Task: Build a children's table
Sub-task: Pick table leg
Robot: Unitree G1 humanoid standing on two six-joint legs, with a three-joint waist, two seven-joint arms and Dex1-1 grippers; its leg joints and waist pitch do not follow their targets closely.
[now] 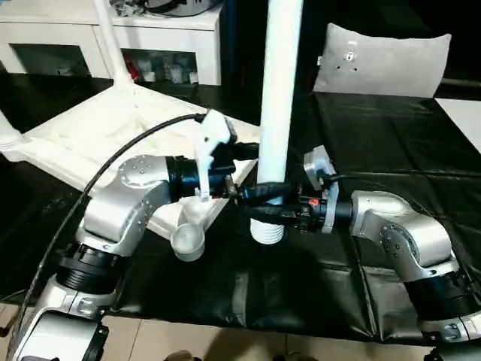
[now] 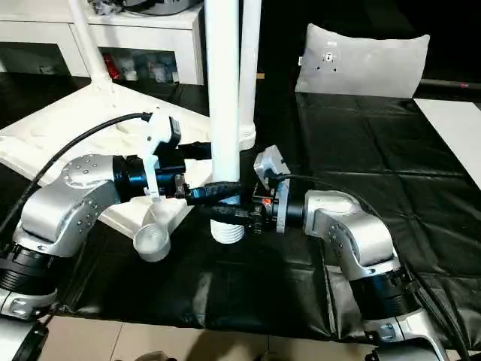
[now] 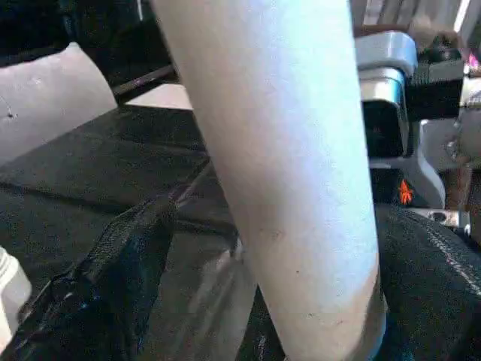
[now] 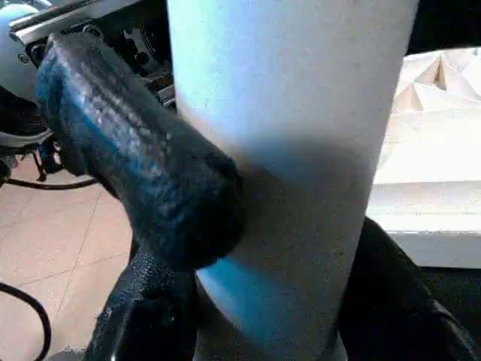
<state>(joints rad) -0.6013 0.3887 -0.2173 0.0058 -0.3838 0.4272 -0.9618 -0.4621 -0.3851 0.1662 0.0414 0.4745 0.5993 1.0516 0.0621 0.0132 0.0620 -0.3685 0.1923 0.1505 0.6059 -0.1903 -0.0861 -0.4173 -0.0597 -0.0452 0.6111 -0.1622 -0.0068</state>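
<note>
White plastic leg (image 1: 278, 90) upright, right claw (image 1: 264, 203) gripping it, left claw (image 2: 197, 174) spread wide beside it, one upturned tabletop (image 1: 90, 135)

Pretty monochrome setup here: the table leg (image 1: 279, 98) is plain white, same as the ribbed tabletop (image 1: 98, 131). The worktop (image 1: 391, 150) has a wrinkly black cover. Forearms (image 1: 128, 199) are silver, end effector fingers (image 4: 143, 150) are matte black. There's a grey cushion (image 1: 383, 64) at the back, and a beige tiled floor (image 4: 52, 248).
</note>
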